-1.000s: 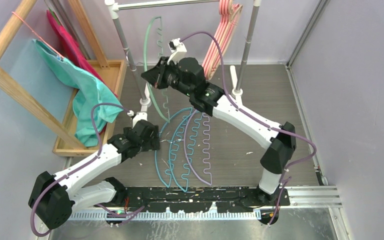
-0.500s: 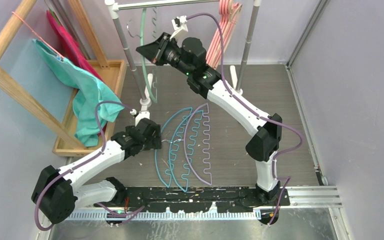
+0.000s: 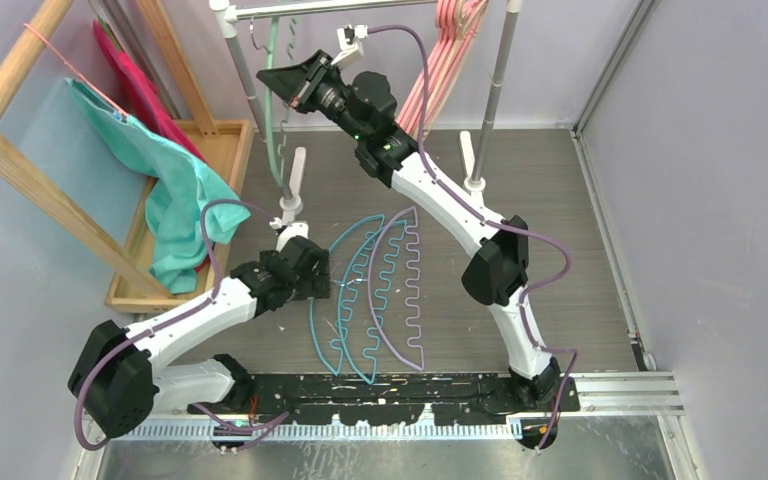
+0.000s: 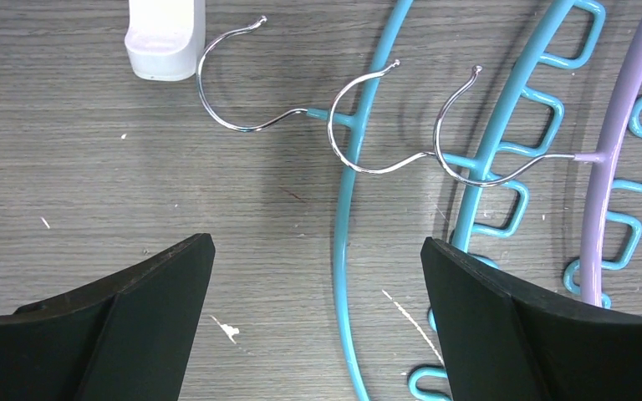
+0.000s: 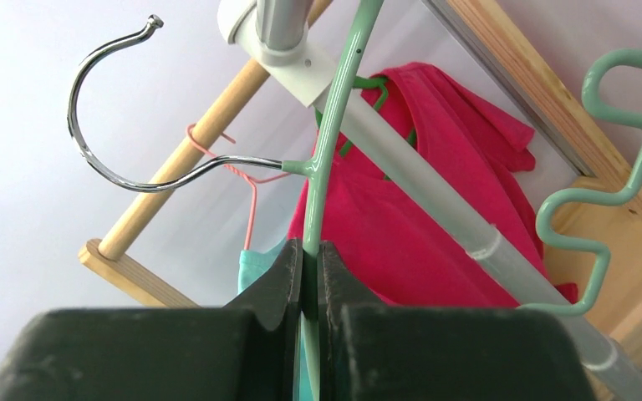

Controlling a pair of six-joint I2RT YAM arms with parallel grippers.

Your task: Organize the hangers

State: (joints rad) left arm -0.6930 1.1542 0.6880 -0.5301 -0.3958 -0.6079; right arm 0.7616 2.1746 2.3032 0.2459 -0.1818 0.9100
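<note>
My right gripper point(image 3: 282, 92) point(image 5: 310, 255) is shut on the arch of a thin green hanger point(image 3: 273, 120) point(image 5: 326, 142). It holds the hanger up by the left end of the rail point(image 3: 340, 8), with the steel hook point(image 5: 109, 159) free in the air. Pink and beige hangers point(image 3: 440, 60) hang at the rail's right end. Two blue hangers point(image 3: 345, 300) point(image 4: 343, 217) and a purple one point(image 3: 405, 290) point(image 4: 610, 159) lie on the floor, hooks to the left. My left gripper point(image 3: 322, 282) point(image 4: 313, 276) is open just above the left blue hanger's arch.
The garment rail's white posts point(image 3: 250, 100) and feet point(image 4: 163, 38) stand at the back. A wooden frame rack point(image 3: 20, 150) with a teal cloth point(image 3: 175, 200) and a red garment point(image 5: 418, 209) stands at the left. Pale lavender walls close the right side.
My right arm has lifted the green hanger up and to the left, up to the rail's left end. My left gripper has crept slightly right toward the floor hangers.
</note>
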